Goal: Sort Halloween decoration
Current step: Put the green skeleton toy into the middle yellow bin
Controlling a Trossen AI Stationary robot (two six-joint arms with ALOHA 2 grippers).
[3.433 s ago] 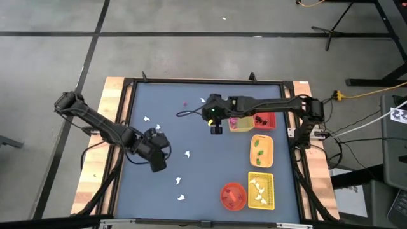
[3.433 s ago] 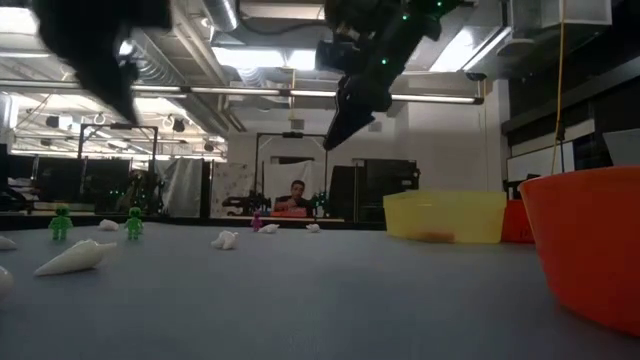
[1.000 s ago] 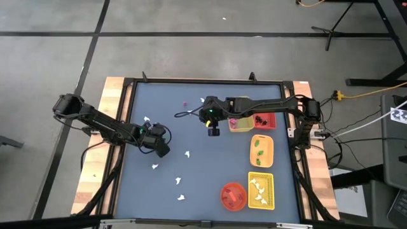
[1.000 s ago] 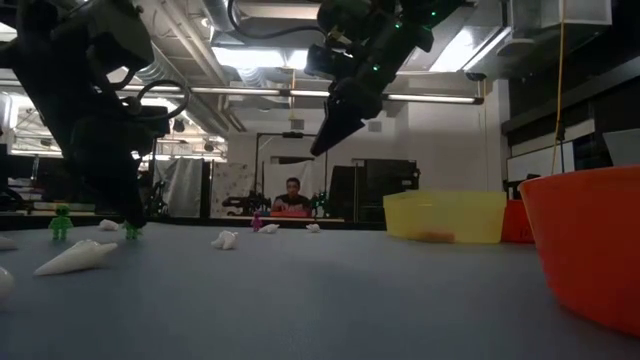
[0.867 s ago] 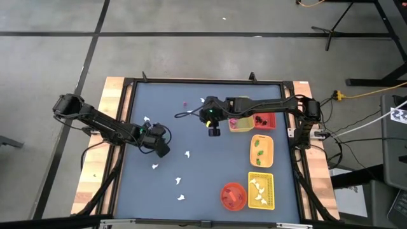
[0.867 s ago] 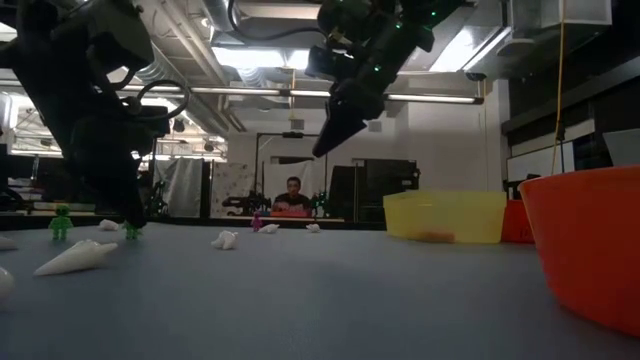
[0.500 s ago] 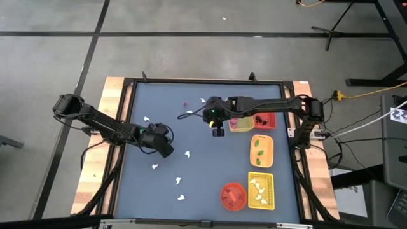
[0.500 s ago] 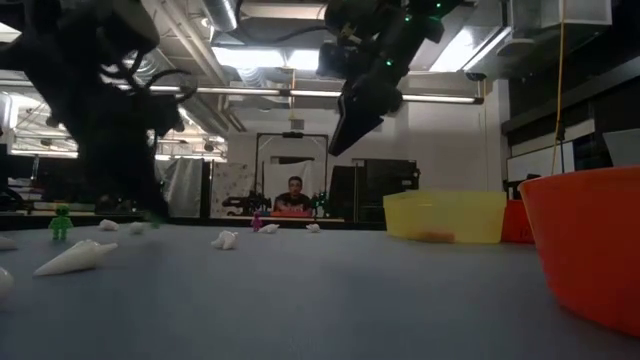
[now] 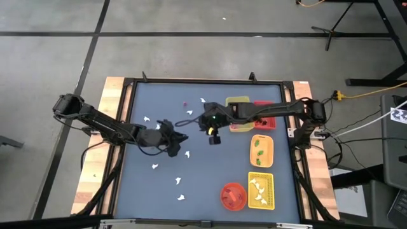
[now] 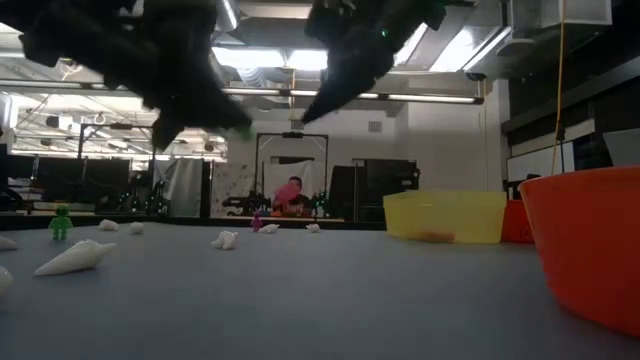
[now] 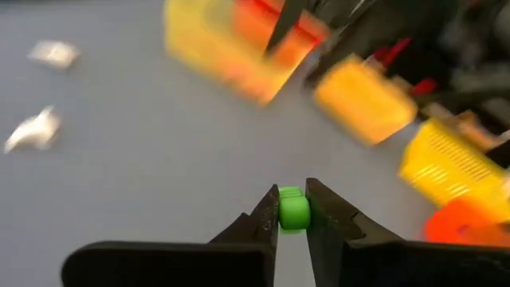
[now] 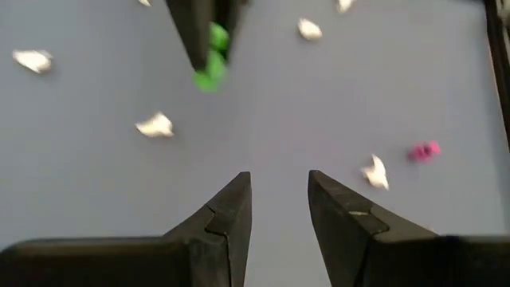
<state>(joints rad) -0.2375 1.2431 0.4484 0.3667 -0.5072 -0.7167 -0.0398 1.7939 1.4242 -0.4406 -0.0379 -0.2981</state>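
While the left gripper (image 11: pixel 292 209) hangs above the middle of the table (image 9: pixel 152 191), we see it pinching a small green piece (image 11: pixel 292 210) between its fingertips, lifted clear of the surface. Our right gripper (image 12: pixel 279 199) hovers just beyond it toward the trays, its fingers spread apart with nothing between them.

Along the right side we see the containers in a row. The yellow tray (image 9: pixel 238 102) at the far end is partly covered by the right arm, and we cannot tell what it holds. Beside it the red tray (image 9: pixel 269 122) holds dark bits. Next comes the orange tray (image 9: pixel 261 151) with green pieces in it, then the yellow basket tray (image 9: pixel 260 191) holding white ghost shapes. The round red bowl (image 9: pixel 233 196) sits just left of that basket tray.

White ghost shapes (image 9: pixel 155 167) lie scattered over the left and middle of the table, and one pink piece (image 9: pixel 185 104) lies near the far edge. From table height we also see a green figure (image 10: pixel 61 221) standing near the left side, apart from the other pieces.
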